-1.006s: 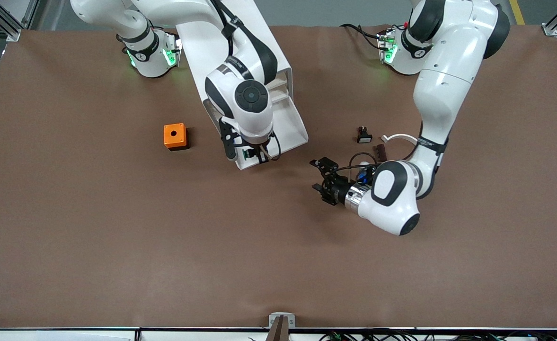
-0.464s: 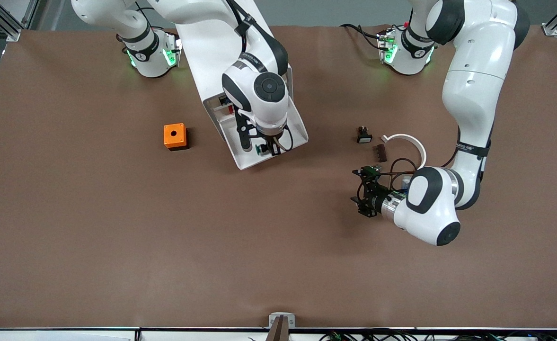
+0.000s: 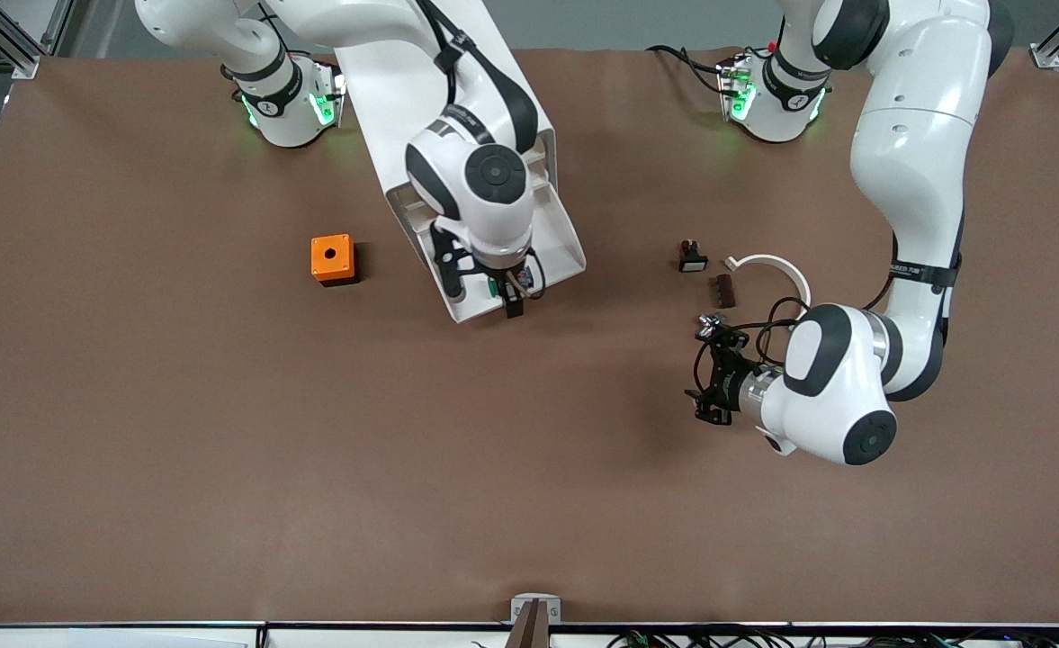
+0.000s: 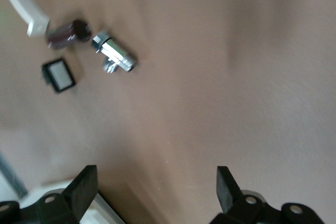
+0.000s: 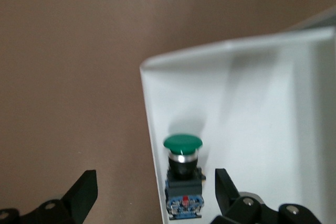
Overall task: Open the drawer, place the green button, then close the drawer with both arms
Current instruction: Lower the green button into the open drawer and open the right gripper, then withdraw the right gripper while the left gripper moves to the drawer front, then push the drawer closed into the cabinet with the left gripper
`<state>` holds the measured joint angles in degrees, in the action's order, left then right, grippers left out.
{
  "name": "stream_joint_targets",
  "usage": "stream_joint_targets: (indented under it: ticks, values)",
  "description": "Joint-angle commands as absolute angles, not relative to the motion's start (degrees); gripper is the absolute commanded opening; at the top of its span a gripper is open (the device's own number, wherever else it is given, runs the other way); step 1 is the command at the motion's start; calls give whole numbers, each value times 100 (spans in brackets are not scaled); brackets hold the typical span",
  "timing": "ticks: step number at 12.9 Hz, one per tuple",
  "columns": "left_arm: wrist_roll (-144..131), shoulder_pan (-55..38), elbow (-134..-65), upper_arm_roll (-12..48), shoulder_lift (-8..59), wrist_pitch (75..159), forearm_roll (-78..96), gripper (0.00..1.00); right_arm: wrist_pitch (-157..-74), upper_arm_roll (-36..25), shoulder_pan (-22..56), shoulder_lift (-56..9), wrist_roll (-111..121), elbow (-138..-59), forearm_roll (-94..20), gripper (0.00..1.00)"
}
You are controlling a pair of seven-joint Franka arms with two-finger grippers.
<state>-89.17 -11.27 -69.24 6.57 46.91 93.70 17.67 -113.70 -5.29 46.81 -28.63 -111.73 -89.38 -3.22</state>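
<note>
The drawer stands pulled out of the white cabinet toward the front camera. The green-capped button lies in it by the front corner, close against the drawer wall. In the right wrist view the button shows between the fingers without touching them. My right gripper is open just above it. My left gripper is open and empty over bare table toward the left arm's end.
An orange box with a hole sits beside the cabinet toward the right arm's end. Near the left gripper lie a black white-faced button, a dark brown piece, a white ring and a metal fitting.
My left gripper has drawn away from the drawer toward its own end of the table. My right gripper has shifted a little over the drawer's front part.
</note>
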Motion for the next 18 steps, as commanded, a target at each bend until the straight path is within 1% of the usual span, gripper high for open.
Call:
stream_joint_targets:
  ticks: [1,4,7,9,13,16,18]
  values:
    - [-7923,-1493,-6979,615,4517,9623,1389,99,-10575,-466,4019,-2287,-9954,-8702,-290,100]
    - [-6343,-1748,-7014,589,4535,9984,1362,99,-10013,-466,3211,-1654,-7909,-8675,-290,100]
    - [-5214,-1959,-7049,606,4579,10186,1318,99,-9590,-475,2420,-1197,-5992,-8675,-281,100]
    - [-5019,-2249,-7110,606,4605,10387,1188,99,-9493,-466,1918,-977,-4656,-8675,-281,100]
    - [-5132,-2907,-7426,633,4667,11222,1248,99,-9150,-466,1065,-634,-2519,-8684,-106,100]
    - [-5142,-3180,-7663,668,4667,11320,1520,99,-8966,-466,608,-326,-1330,-8719,44,100]
    - [-5403,-3418,-7831,677,4632,11320,1626,100,-8781,-466,484,-80,-1204,-8763,105,100]
